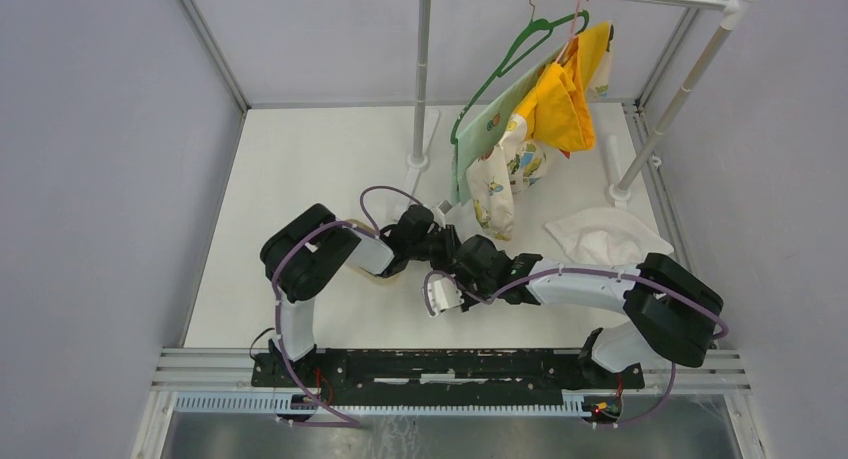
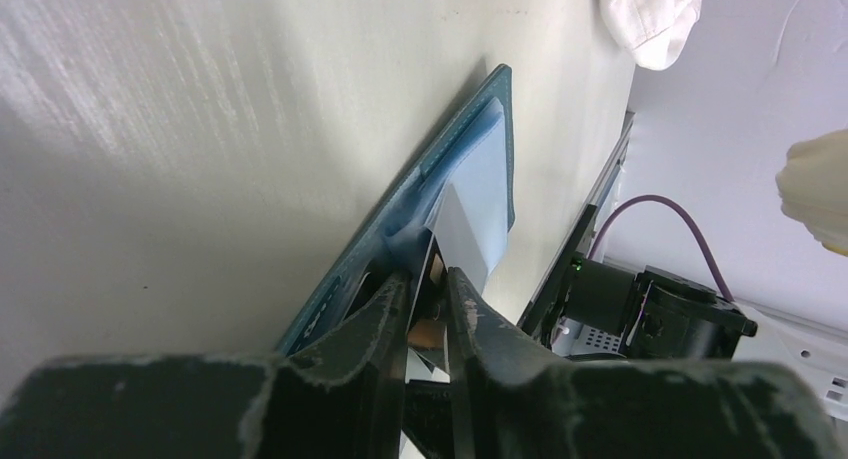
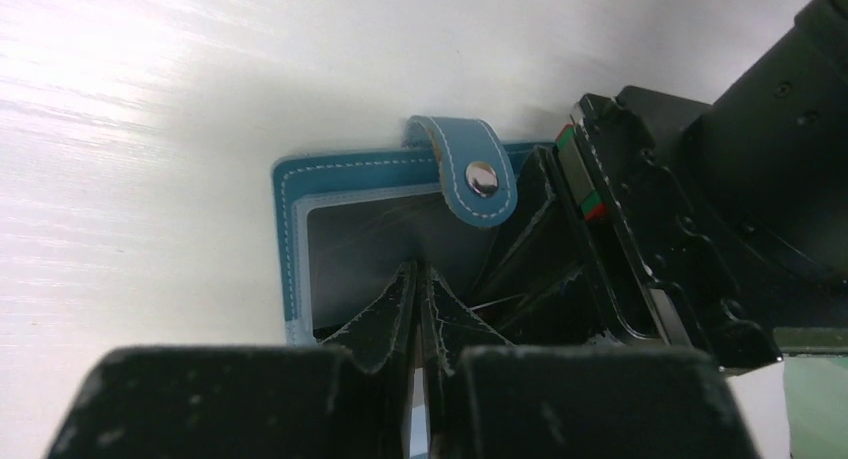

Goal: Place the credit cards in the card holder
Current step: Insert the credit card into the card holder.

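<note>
A pale, thin rectangular card [image 2: 468,224] was pinched by the left hand [image 2: 428,279], its far end laid against the inner lining of the teal-blue stitched rectangular card holder [image 2: 455,139]. The right hand [image 3: 420,274] was pressed together on the holder's near edge, below the strap's round metal snap [image 3: 482,177]. The holder was seen at the white bench [image 2: 200,129], where both arms were bent inward.

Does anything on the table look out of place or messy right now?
Only the crumpled white cloth: it lies bunched on the white tabletop while the other fabrics hang from the metal rack.
</note>
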Available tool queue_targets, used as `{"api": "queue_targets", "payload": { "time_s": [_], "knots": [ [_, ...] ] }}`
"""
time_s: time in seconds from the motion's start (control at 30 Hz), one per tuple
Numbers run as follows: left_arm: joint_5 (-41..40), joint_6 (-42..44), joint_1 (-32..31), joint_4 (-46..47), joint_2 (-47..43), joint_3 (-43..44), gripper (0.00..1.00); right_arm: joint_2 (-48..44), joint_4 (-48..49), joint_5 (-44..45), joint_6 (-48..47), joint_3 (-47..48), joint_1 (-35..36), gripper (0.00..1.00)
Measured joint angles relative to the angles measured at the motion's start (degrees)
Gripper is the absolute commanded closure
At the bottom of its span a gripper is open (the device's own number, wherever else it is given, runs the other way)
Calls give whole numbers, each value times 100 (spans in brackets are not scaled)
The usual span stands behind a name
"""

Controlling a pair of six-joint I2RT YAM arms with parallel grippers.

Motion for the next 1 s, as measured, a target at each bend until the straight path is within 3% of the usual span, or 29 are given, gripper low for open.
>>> {"api": "queue_targets", "payload": {
  "time_s": [0.57,0.87,1.0],
  "knots": [
    [59,2,-9,72,2,26,62,-111,-87,785,-20,-13,-151,92],
    [26,20,-22,15,-39,33,60,-260,-367,688,-37,-48,-470,91],
    [-28,133,-37,-142,-96,74,59,-455,-472,109,-9,-48,-599,90]
  ]
}}
